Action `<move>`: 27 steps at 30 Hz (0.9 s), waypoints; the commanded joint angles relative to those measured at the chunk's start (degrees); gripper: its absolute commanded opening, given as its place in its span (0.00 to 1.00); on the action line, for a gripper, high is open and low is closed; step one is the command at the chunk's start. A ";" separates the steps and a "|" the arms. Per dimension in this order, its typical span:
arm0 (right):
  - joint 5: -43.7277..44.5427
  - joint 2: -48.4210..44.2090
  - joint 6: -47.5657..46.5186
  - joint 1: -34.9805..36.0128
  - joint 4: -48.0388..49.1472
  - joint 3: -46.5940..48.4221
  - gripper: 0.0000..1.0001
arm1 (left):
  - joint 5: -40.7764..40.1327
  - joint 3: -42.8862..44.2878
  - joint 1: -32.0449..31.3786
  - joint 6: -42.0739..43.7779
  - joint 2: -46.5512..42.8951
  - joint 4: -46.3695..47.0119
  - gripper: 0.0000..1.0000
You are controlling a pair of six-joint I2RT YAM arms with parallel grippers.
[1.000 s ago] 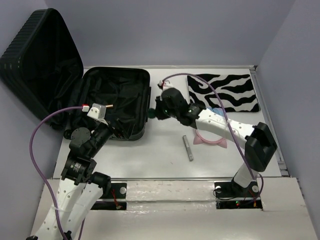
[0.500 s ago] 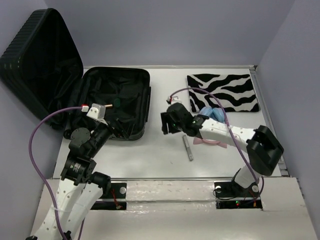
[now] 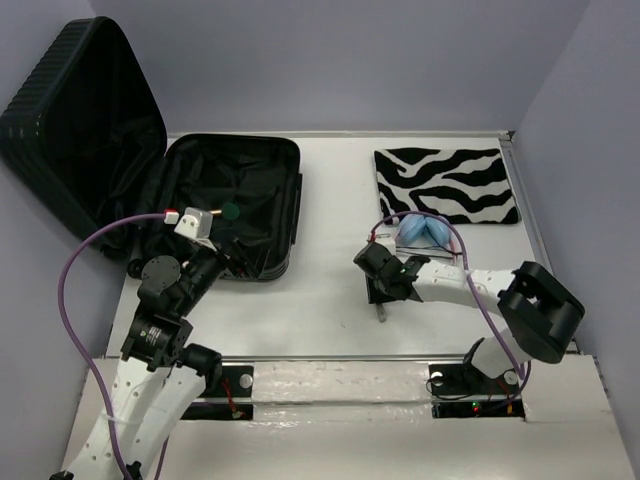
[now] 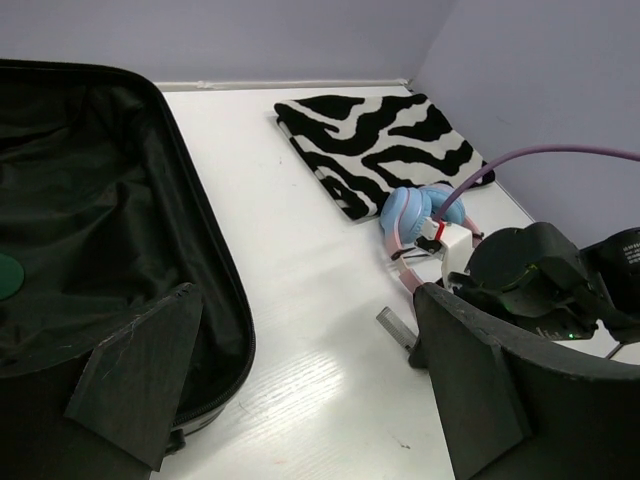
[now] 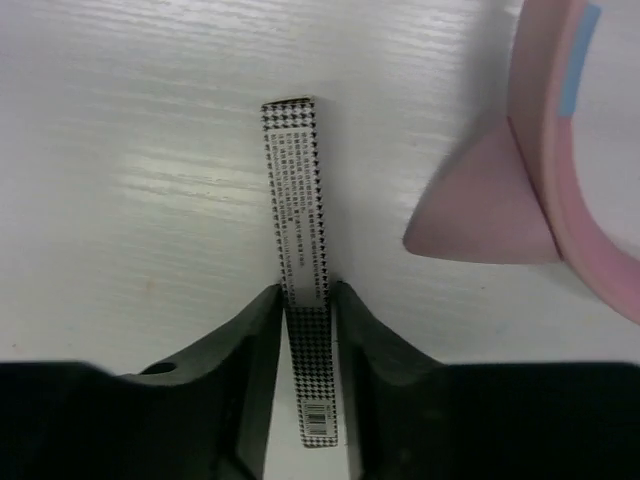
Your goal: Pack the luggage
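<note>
The luggage is the biggest thing here. It lies open at the far left of the table, with its ribbed lid leaning up against the left wall and the black lining bare except for a small green disc near the middle. At the far right lies the flat zebra pouch. Just at its near edge are the headphones, which have blue cups and a pink band with cat ears. My left pincer hangs over the near edge of the luggage, spread to its full width and holding nothing. My right pincer is low over the table, near the middle and close to the headphones. Its two fingers stand against the long sides of a slim box with a houndstooth print. I see no gap on either side, so I judge that they are closed on it. The box lies flat on the table and is not lifted. I think the step in hand is picking up this box, with the headphones and the pouch left to pack after it. The next move asks for a firm, centred grip and a straight lift that does not catch the pink ear beside it. Then comes a long carry to the left and far over the rim of the luggage, and a release onto the lining, clear of my left arm.
</note>
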 commanded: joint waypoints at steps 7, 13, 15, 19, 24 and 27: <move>-2.97 1.65 -4.77 2.34 5.52 13.32 0.13 | 0.46 2.51 -0.01 0.30 -0.31 1.81 0.99; -17.02 17.07 -9.09 2.34 12.57 43.09 0.08 | -0.33 2.51 0.08 0.30 -0.49 1.64 0.99; -20.90 22.37 -8.74 2.34 11.70 55.27 0.51 | -0.59 2.51 0.16 0.39 -0.58 1.46 0.99; -16.36 26.19 -10.31 1.81 7.55 57.05 1.00 | -0.95 2.51 0.25 0.39 -0.67 1.20 0.99; -3.26 8.09 -9.79 -3.36 8.71 29.82 0.88 | -0.68 2.69 -0.19 0.56 -1.72 1.19 0.99; 3.13 1.14 -7.60 -6.52 3.09 16.71 0.74 | -0.60 2.78 -0.71 0.65 -1.99 1.02 0.99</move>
